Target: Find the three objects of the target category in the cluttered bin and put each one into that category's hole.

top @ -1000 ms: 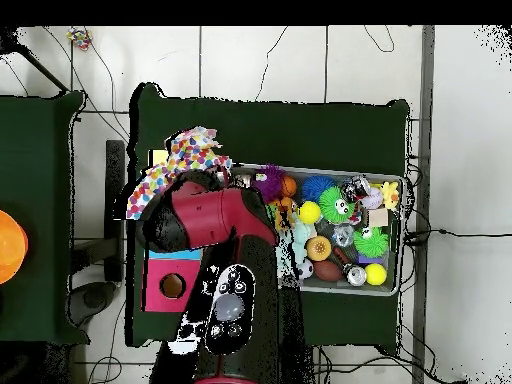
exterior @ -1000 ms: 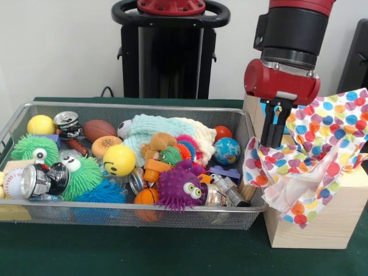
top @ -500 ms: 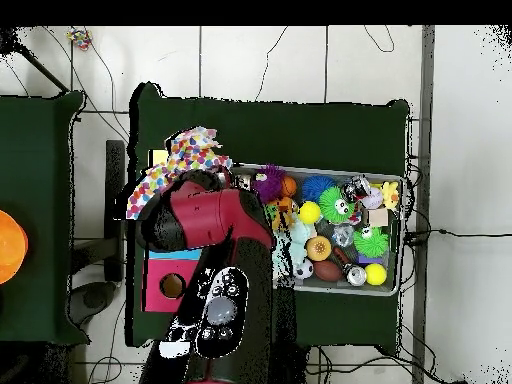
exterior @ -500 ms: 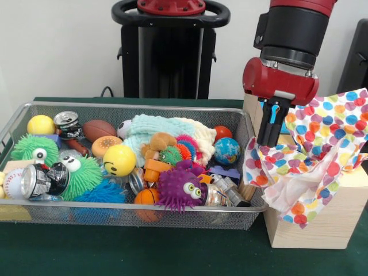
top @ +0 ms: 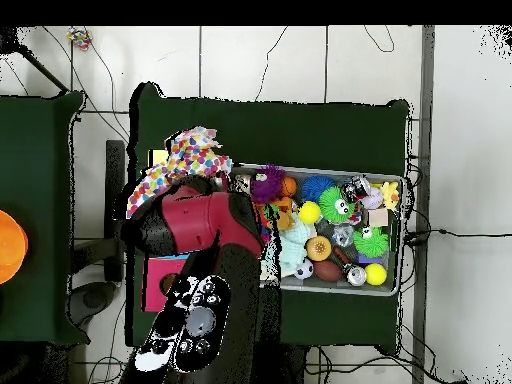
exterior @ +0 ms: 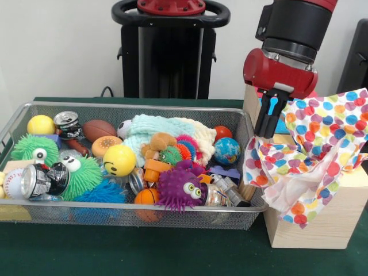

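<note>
On the green table [exterior: 115, 253], the polka-dot cloth [exterior: 310, 155] drapes the wooden box [exterior: 322, 221], covering only part of it. The gripper [exterior: 263, 133] hangs above, narrow and empty, right of the toy-crammed wire bin [exterior: 17, 123].

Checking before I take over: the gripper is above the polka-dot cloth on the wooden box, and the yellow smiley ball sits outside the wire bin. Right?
Not quite. The front view shows the yellow smiley ball inside the wire bin, among the toys. The gripper is above the polka-dot cloth on the wooden box.
</note>
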You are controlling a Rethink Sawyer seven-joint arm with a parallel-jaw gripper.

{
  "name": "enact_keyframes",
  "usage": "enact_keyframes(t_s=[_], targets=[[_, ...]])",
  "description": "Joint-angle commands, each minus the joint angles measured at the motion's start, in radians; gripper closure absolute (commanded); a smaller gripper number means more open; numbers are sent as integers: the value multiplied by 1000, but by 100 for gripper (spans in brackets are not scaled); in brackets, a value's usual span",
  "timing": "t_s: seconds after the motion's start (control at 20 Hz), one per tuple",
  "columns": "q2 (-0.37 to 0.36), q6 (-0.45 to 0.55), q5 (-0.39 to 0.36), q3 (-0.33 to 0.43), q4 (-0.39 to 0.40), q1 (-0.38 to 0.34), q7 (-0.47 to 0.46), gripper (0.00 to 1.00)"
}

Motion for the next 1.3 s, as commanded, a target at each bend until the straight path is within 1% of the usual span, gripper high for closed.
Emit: enact_keyframes(t_s=[0.05,0.15,0.3,0.5,0.75,0.9,1.0,1.15,1.3], targets=[[47,143,47,20,-53,-6,168,100],[50,170,64,49,-51,-18,154,100],[64,195,79,48,-68,-2,164,100],[101,222,89,36,-122,22,178,100],[142,285,109,71,-189,7,142,100],[144,309,102,64,-222,13,124,100],[141,330,104,73,-230,8,114,100],[156,289,118,111,-206,-13,117,100],[168,289,119,109,-216,-6,122,100]])
